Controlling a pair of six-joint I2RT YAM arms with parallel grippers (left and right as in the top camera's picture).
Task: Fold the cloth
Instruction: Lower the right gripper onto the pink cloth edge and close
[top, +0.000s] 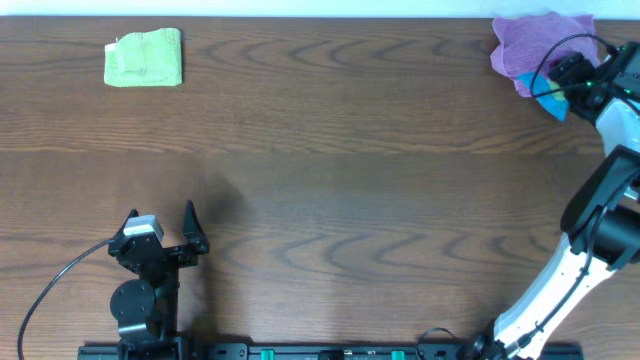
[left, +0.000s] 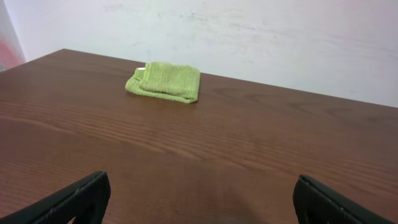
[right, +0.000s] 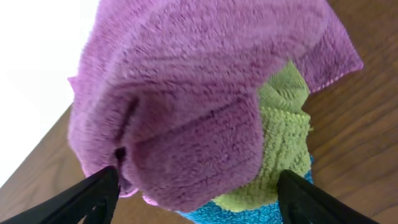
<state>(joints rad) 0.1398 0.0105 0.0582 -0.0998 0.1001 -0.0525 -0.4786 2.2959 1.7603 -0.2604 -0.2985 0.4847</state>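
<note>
- The right gripper is spread wide, one finger on each side of the cloth; nothing is pinched yet.
- The cloth is heaped at the 1 o'clock corner of the table, on a green cloth and a blue cloth.
- The pick-up is judged to be the step; only the purple top layer should be pinched, then carried to bare wood.
- The left gripper is spread wide at 7 o'clock, empty.

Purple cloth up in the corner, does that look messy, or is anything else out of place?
Yes. The purple cloth lies crumpled in the far right corner, heaped over a yellow-green cloth and a blue cloth instead of spread flat. The folded green cloth at far left looks tidy.
</note>
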